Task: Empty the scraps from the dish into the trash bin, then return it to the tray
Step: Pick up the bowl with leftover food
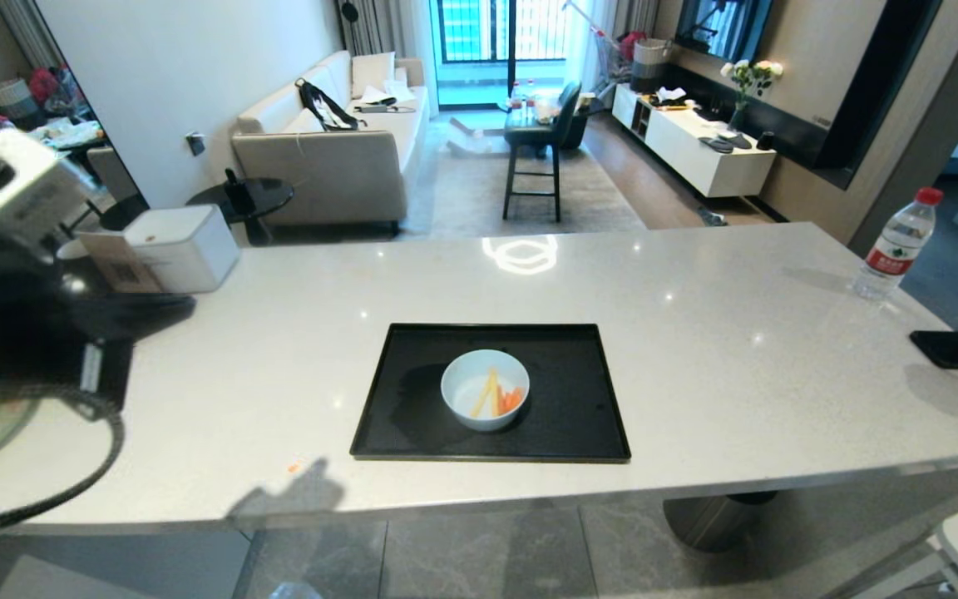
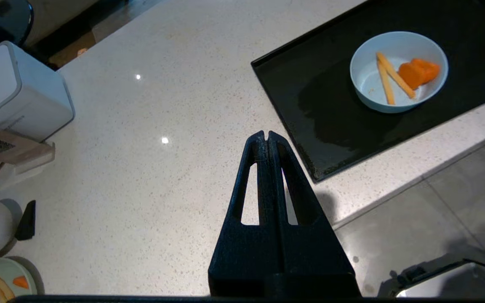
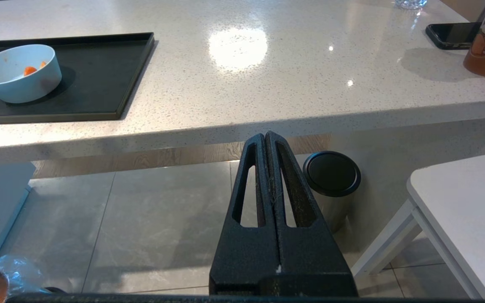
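Dish (image 1: 485, 401) with scraps (image 1: 496, 396) on tray (image 1: 579, 416); left gripper (image 2: 266, 135) pressed together, empty, over counter (image 2: 150, 176).

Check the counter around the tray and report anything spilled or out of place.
One stray orange crumb lies on the bare counter near its front edge, left of the tray, apart from the scraps in the dish. The dish sits upright inside the tray. Nothing else looks spilled or askew.

Water bottle (image 1: 895, 245), phone (image 1: 955, 349), steel cylinder (image 3: 331, 185)
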Motion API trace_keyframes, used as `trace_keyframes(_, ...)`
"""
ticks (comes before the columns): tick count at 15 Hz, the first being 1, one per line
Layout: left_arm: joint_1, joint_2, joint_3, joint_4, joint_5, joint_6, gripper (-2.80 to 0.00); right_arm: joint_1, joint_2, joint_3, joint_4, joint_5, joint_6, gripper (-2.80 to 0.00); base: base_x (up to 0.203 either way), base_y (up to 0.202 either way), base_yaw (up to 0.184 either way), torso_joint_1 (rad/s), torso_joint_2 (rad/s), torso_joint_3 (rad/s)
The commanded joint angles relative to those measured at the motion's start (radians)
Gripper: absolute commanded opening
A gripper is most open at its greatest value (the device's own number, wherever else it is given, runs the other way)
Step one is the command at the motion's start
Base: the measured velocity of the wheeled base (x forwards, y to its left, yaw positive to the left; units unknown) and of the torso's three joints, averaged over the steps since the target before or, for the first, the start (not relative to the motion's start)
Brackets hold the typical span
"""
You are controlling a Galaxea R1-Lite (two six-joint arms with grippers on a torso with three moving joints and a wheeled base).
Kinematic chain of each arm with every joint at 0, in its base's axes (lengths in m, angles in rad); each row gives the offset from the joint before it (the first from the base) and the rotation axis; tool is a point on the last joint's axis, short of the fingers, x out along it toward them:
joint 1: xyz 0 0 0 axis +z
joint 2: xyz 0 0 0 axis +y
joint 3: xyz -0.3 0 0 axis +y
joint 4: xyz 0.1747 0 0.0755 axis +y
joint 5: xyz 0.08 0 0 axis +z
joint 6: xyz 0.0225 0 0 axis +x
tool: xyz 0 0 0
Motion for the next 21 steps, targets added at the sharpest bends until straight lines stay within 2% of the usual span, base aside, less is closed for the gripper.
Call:
trace_keyframes(1,-0.081,0.196,-0.078,-0.001,0.078,0.003,-2.8,0.0,0.0,0.0,0.0,0.0,0.0,-2.8,0.0,0.0,0.0,0.0,0.0,0.0)
trace_keyframes(8,-0.228,0.53,-0.324,-0.004,0.173,0.001,-2.8,0.0,0.0,0.0,0.0,0.0,0.0,-2.8,0.0,0.0,0.0,0.0,0.0,0.0)
trace_keyframes(9,-0.25,0.572,-0.348,-0.016,0.224,-0.009,-2.8,0.0,0.0,0.0,0.0,0.0,0.0,-2.8,0.0,0.0,0.0,0.0,0.0,0.0)
trace_keyframes(12,-0.314,0.682,-0.37,-0.119,0.429,-0.072,-2.8,0.0,0.0,0.0,0.0,0.0,0.0,-2.8,0.0,0.0,0.0,0.0,0.0,0.0)
trace_keyframes(13,-0.328,0.714,-0.373,-0.159,0.481,-0.083,-2.8,0.0,0.0,-0.001,0.0,0.0,0.001,-2.8,0.0,0.0,0.0,0.0,0.0,0.0)
trace_keyframes(14,-0.335,0.732,-0.374,-0.186,0.506,-0.09,-2.8,0.0,0.0,0.0,0.0,0.0,0.0,-2.8,0.0,0.0,0.0,0.0,0.0,0.0)
trace_keyframes(15,-0.336,0.742,-0.373,-0.187,0.509,-0.092,-0.99,0.0,0.0,0.0,0.0,0.0,0.0,-2.8,0.0,0.0,0.0,0.0,0.0,0.0)
trace_keyframes(16,-0.336,0.756,-0.373,-0.188,0.51,-0.096,0.0,0.0,0.0,0.0,0.0,0.0,0.0,-2.8,0.0,0.0,0.0,0.0,0.0,0.0)
trace_keyframes(19,-0.336,0.789,-0.369,-0.19,0.512,-0.138,0.0,0.0,0.0,0.0,0.0,0.0,0.0,-2.8,0.0,0.0,0.0,0.0,0.0,0.0)
trace_keyframes(21,-0.333,0.815,-0.371,-0.19,0.51,-0.14,0.0,0.0,0.0,0.0,0.0,0.0,0.0,-2.8,0.0,0.0,0.0,0.0,0.0,0.0)
